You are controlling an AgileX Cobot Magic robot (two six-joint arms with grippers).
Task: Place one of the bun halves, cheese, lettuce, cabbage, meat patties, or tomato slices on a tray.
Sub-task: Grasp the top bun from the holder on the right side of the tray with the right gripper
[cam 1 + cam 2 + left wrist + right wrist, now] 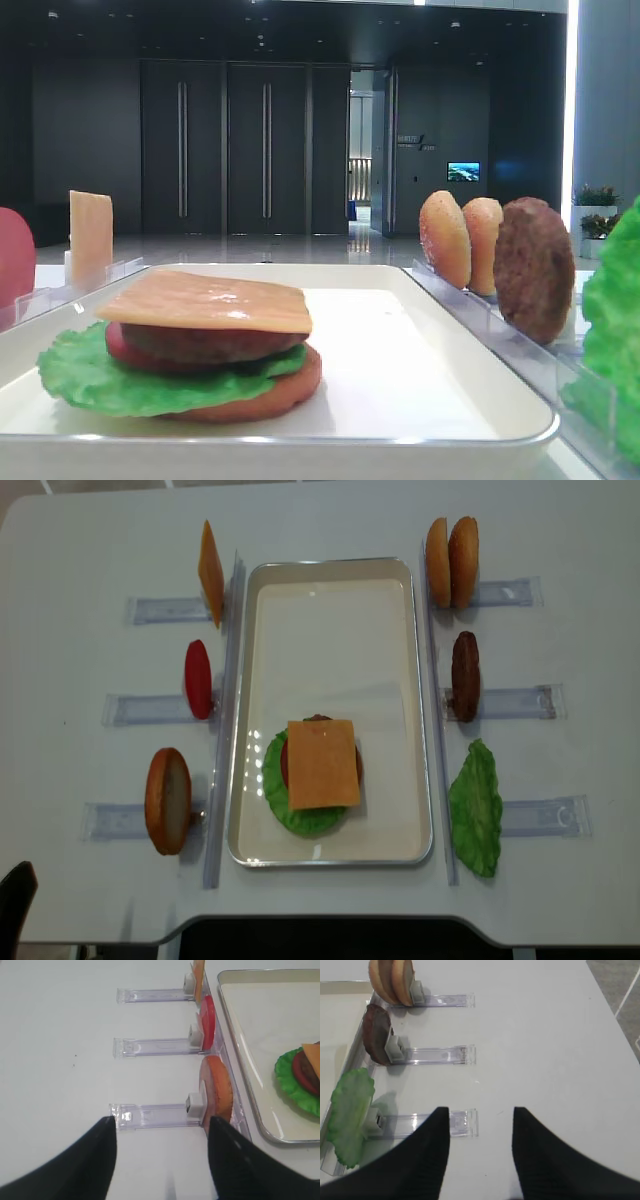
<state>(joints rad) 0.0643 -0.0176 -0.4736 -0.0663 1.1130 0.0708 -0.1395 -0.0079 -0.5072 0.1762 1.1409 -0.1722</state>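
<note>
On the white tray (330, 630) lies a stack with a cheese (322, 763) slice on top, over a patty, a tomato slice, lettuce (298, 818) and a flat bun bottom (275, 392). Right of the tray, two domed bun halves (450, 550), a meat patty (465, 675) and a lettuce leaf (475, 808) stand in racks. Left of it stand a cheese slice (210, 572) and a tomato slice (198, 678). My right gripper (480, 1111) is open and empty over bare table beside the lettuce rack. My left gripper (161, 1121) is open and empty too. Cabbage is out of view.
Clear plastic racks (520, 702) stick out sideways from both long sides of the tray. A reddish bun bottom (218, 1089) stands in the near left rack, just ahead of my left gripper. The table's front edge (330, 920) runs close in front of the tray.
</note>
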